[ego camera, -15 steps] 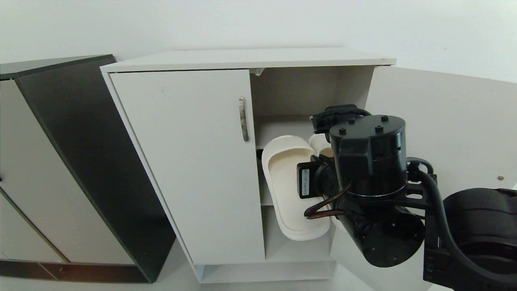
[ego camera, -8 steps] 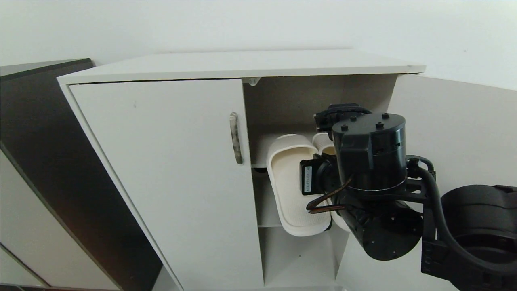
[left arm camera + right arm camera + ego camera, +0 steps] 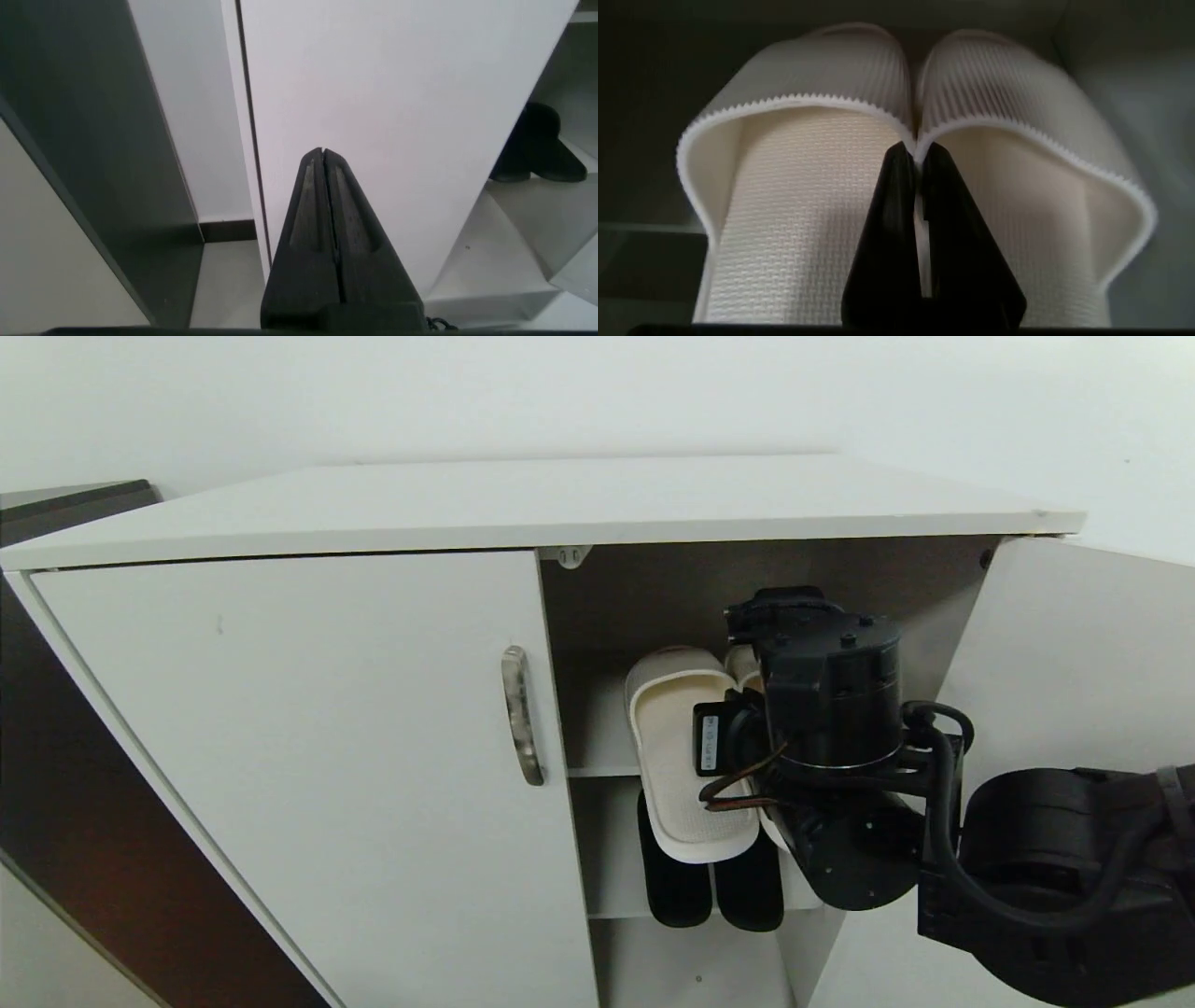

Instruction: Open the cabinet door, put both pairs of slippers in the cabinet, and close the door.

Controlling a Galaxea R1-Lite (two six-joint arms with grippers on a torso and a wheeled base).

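While closing in on the white laminate two-door cabinet (image 3: 560, 504) over the last second, judging by its front now looming larger across the head view, brings the pair of cream ribbed foam slippers (image 3: 680, 756) from out before the opening into the upper right compartment. Points them toes-first at the far wall, heels nearest, above the upper shelf (image 3: 597, 771). Cannot tell whether resting on that shelf or hanging just over it.

Holds with the right gripper (image 3: 920, 161) almost fully closed, pinching together the two inner side walls of the pair, one slipper to each side.

Brings into sight a pair of black slippers (image 3: 711, 889), already lying on the lower shelf (image 3: 616, 913) below the cream pair, heels toward the near edge. Puts half of the stowing behind, by that reckoning, and the second half close.

Hangs the left gripper (image 3: 322, 161) low before the closed left door (image 3: 308, 756), fingers pressed together on nothing. Leaves the right door (image 3: 1074, 644) swung wide to the right.

Still calls for lowering the cream pair flat, letting go, drawing the arm back clear of the frame, then swinging that door shut.
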